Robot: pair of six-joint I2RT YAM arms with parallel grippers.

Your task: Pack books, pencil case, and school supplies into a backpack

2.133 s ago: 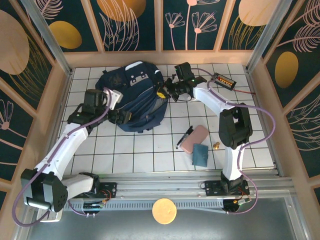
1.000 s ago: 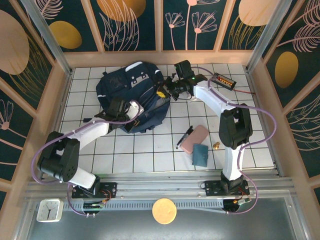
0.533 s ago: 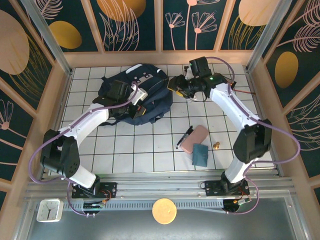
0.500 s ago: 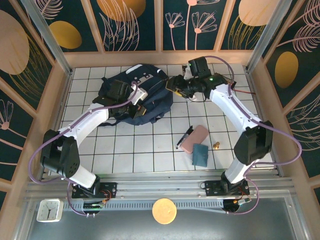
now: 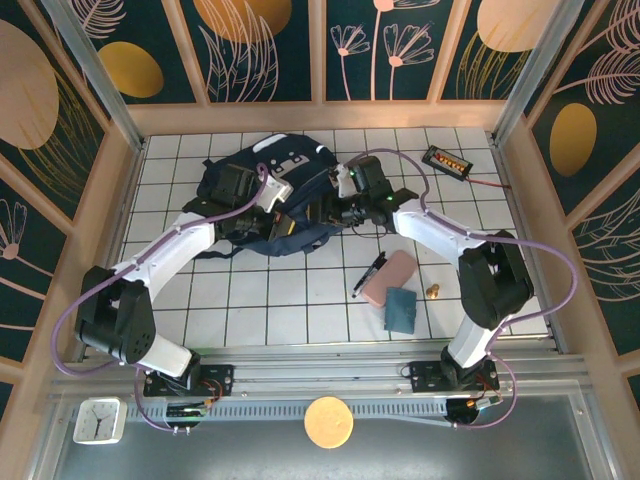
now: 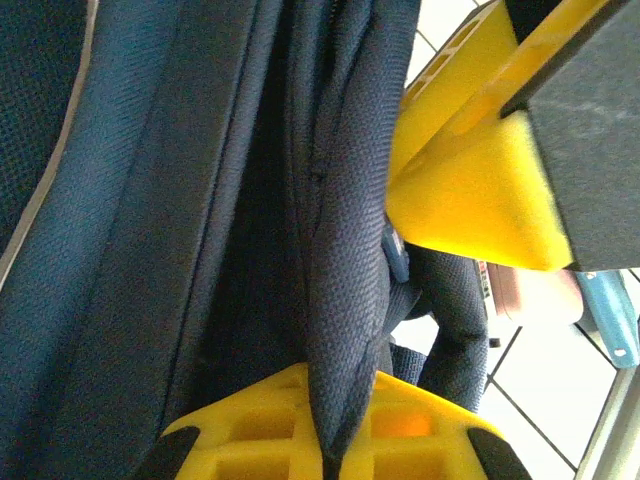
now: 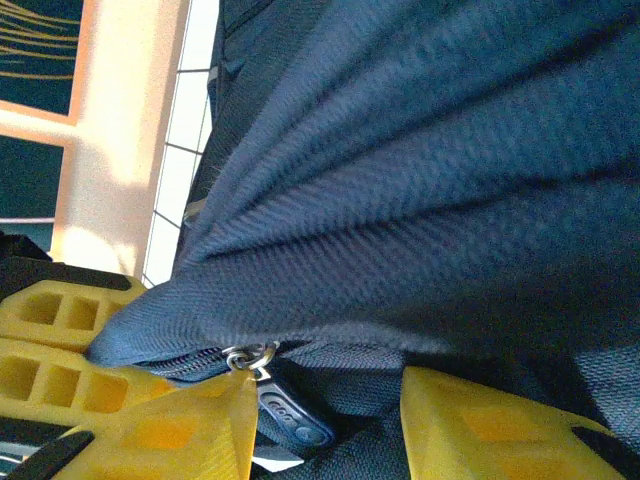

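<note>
Toward the far middle of the table (image 5: 300, 300), find the bag (image 5: 262, 172) slumped flat and worked at its near-right edge from both sides. Reckon the step as opening it.

Read the left gripper (image 6: 400, 318) as clamped on a thick fold of the cloth, going by the left wrist view. Read the right gripper (image 7: 330, 430) as spread, with the zip pull (image 7: 292, 420) hanging in the gap and pinching nothing yet.

Nearer the right arm's base, well apart from the bag, note the case (image 5: 390, 277), with the pen (image 5: 368, 274) just beside it on the left and the teal item (image 5: 402, 309) just beside its near end. Count all three as left to pack.

Could go wrong in several ways from here:
- May catch cloth along with the pull on closing, and so jam the zip.
- May strip the fold out of the left fingers (image 6: 300, 430) under a hard tug against so small a bite.
- May drag the whole limp bag across the table instead of parting the teeth.
- May knock finger against finger, working this close together.

From above, get the layout of bag, grippers and waiting supplies, but cannot read either grip there. From the left wrist, get the clamp itself. From the right wrist, get the pull, its ring (image 7: 250, 357) and taut pleats running toward the held edge.
</note>
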